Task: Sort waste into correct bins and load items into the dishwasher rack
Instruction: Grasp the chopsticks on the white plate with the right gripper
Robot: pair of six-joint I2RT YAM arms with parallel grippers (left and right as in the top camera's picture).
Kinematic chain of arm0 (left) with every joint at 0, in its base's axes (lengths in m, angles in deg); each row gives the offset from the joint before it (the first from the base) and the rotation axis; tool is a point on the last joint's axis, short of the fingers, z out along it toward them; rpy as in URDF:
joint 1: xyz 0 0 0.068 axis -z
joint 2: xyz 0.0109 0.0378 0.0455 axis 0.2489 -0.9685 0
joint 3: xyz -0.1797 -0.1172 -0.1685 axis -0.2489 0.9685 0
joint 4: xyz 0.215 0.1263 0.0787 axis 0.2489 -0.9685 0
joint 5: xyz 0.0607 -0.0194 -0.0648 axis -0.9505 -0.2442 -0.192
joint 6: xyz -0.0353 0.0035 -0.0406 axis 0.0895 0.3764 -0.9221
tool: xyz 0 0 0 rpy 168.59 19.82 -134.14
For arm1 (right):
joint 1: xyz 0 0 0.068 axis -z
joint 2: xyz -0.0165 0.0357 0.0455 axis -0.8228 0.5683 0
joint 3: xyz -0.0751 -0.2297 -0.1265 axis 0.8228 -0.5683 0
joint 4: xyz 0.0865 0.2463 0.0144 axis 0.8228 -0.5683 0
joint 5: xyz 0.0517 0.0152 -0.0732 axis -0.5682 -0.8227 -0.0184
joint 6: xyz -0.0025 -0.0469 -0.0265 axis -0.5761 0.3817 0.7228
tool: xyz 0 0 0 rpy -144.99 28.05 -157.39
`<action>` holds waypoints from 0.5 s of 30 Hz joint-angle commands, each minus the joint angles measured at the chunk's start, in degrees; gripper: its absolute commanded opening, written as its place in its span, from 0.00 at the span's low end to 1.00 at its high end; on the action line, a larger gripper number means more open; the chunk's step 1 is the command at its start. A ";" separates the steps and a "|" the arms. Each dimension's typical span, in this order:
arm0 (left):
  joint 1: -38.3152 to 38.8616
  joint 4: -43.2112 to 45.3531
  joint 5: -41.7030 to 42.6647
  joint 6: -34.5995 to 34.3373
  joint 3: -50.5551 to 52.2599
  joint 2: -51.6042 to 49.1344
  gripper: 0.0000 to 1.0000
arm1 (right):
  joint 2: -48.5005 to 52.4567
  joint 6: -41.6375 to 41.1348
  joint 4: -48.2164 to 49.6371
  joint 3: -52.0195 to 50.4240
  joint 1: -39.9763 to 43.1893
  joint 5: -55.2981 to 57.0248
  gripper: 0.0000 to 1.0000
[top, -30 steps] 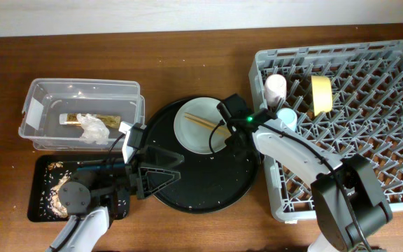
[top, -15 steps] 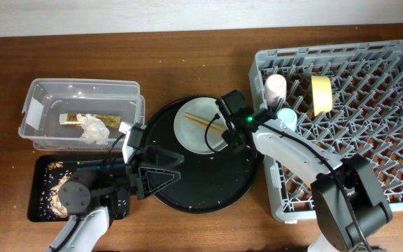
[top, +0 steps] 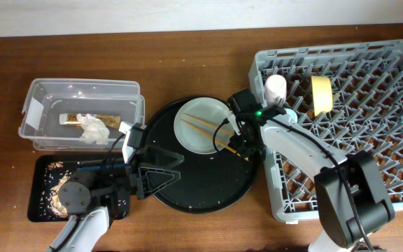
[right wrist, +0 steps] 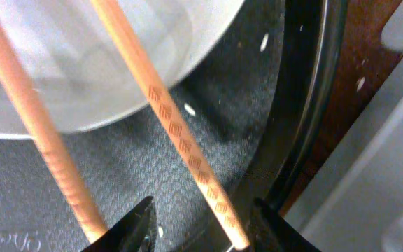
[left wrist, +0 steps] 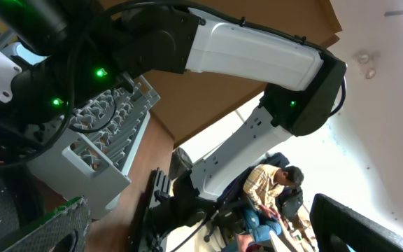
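Two wooden chopsticks [top: 214, 131] lie across the round white plate [top: 193, 115], their ends reaching onto the round black tray. My right gripper [top: 238, 145] is open at those ends. In the right wrist view its fingers [right wrist: 201, 225] straddle one chopstick [right wrist: 180, 140]; the other chopstick [right wrist: 40, 140] lies by the left finger. The pink cup [top: 276, 87], light blue cup [top: 287, 116] and yellow bowl [top: 320, 96] stand in the grey rack [top: 369, 147]. The napkin [top: 93, 128] and wrapper [top: 72, 119] lie in the clear tub [top: 47, 91]. My left gripper [top: 165, 168] is open and empty.
The round black tray [top: 201, 189] sits between the tub and the rack, its rim [right wrist: 306, 119] close to the rack's wall. The shallow black tray [top: 39, 171] at the front left holds brownish scraps [top: 51, 192]. The left wrist view [left wrist: 201, 231] faces up into the room.
My right gripper has barely moved and stays at the plate's right rim. The chopsticks have spread apart, their ends now off the plate. The left arm is still.
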 commanded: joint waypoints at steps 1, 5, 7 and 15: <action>-0.35 1.01 0.24 1.09 -0.42 0.28 0.99 | 1.31 -0.22 1.62 -0.22 0.44 -0.52 0.42; -0.35 1.01 0.24 1.09 -0.42 0.28 0.99 | 1.44 -0.20 4.17 -0.22 0.44 -0.04 0.32; -0.35 1.01 0.24 1.09 -0.42 0.28 0.99 | 1.44 -0.20 3.04 -0.22 0.44 -0.07 0.26; -0.35 1.01 0.24 1.09 -0.42 0.28 1.00 | 1.49 -0.24 2.49 -0.20 0.44 -0.79 0.12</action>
